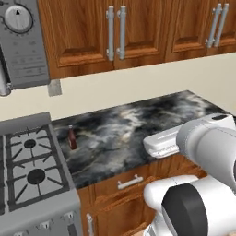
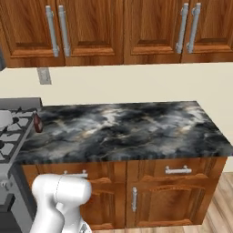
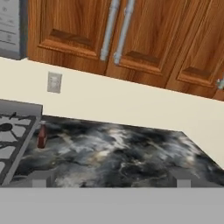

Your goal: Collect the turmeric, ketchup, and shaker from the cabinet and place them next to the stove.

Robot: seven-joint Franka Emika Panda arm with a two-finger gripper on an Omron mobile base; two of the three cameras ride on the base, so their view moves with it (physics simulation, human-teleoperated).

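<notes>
1. Gripper (image 3: 111,179): jaws spread wide, holding nothing; the two fingertips (image 3: 40,178) rise at the bottom of the hand view, above the dark marbled counter (image 2: 136,132).
2. Ketchup (image 1: 72,138): upright on the counter at its left end, just beside the stove (image 1: 32,170).
3. Cabinet (image 1: 110,32): doors shut, grey bar handles side by side, on the wall above the counter.
4. Microwave (image 1: 20,41): mounted above the stove, dial at top.
5. Wall outlet (image 2: 44,75): below the cabinet, above the ketchup.
</notes>
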